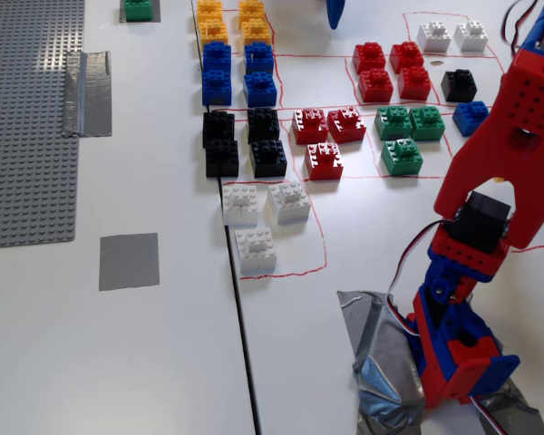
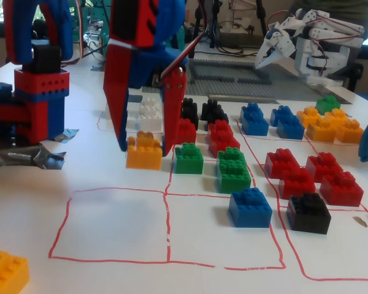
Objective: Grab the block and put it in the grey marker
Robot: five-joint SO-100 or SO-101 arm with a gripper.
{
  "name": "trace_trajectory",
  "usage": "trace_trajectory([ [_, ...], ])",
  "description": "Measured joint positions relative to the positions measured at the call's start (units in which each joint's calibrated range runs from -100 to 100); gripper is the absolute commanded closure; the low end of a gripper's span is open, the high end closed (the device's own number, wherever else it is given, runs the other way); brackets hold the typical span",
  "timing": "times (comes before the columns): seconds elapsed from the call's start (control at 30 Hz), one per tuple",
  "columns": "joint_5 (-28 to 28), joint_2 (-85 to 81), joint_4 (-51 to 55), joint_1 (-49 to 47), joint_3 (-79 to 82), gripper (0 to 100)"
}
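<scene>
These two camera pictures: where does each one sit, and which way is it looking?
A fixed view: high above the table, looking down over the brick rows, grey marker and baseplate; the red-blue arm fills the right side.
A fixed view: low at table level, facing across; the gripper straddles the block.
Shared: the same black bricks.

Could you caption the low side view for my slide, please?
Red gripper fingers straddling a yellow-orange block beside sorted bricks.
</scene>
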Motion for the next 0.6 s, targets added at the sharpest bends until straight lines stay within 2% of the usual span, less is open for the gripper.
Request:
trace_trajectory([
  [0.23, -2.5, -1.3, 6.9, -14.4, -12.0, 100],
  [0.4, -5.0, -1.3, 9.4, -29.3, -19.6, 100],
  [0.6, -5.1, -1.3, 9.4, -48.5, -21.7, 100],
])
